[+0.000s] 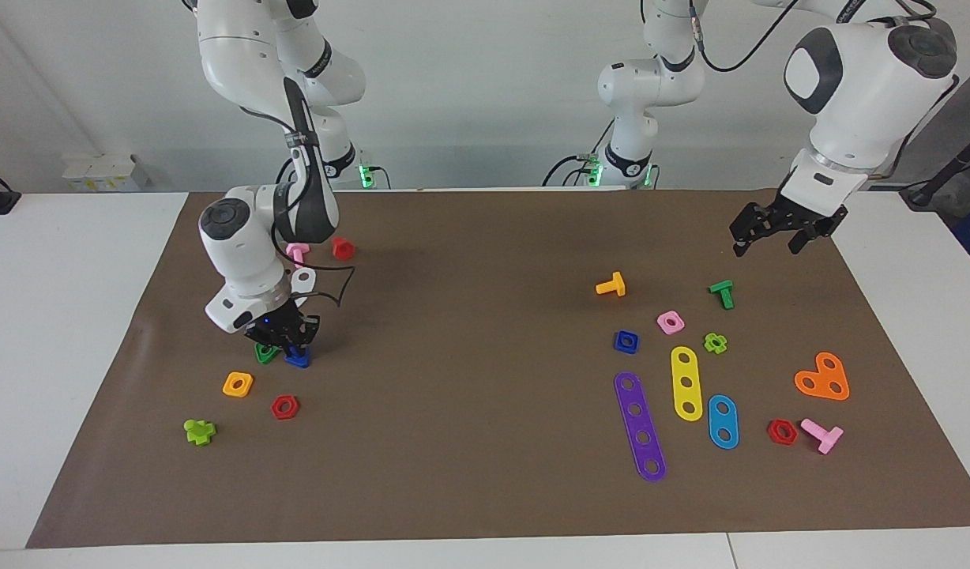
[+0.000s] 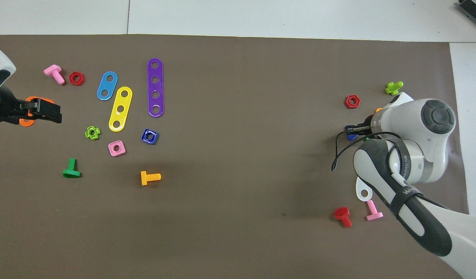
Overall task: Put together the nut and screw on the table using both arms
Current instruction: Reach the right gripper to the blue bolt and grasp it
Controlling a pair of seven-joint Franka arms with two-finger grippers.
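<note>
- The right end effector (image 1: 286, 344) was down low on the brown mat, at the right arm's end of the counter (image 1: 82, 332).
- Its tips were right at the dark blue screw (image 1: 298, 358), which sat on the mat just beside a green piece (image 1: 264, 353).
- I could not tell if the tips were pinching the screw or only touching it, because the arm covered most of it from above.
- The step in hand looked like picking up the screw.
- The dark blue nut (image 1: 625, 341) lay flat on the mat toward the left arm's end, just beside the pink square nut (image 1: 671, 322) and near the purple strip (image 1: 640, 426).
- Nothing was touching the nut.
- The left end effector (image 1: 773, 231) hung in the air with its tips spread apart and nothing in them. From above it covered part of the orange heart-shaped piece (image 1: 823, 378).
- The left arm seemed to be waiting.
- Next, I think the right arm had to squeeze the screw well and lift it straight up, without bumping the green piece.
- Then the left arm would have to go to the blue nut, not the pink one, and grab it by its sides so the hole stayed free.
- After that the two pieces would need to meet in the middle.
</note>
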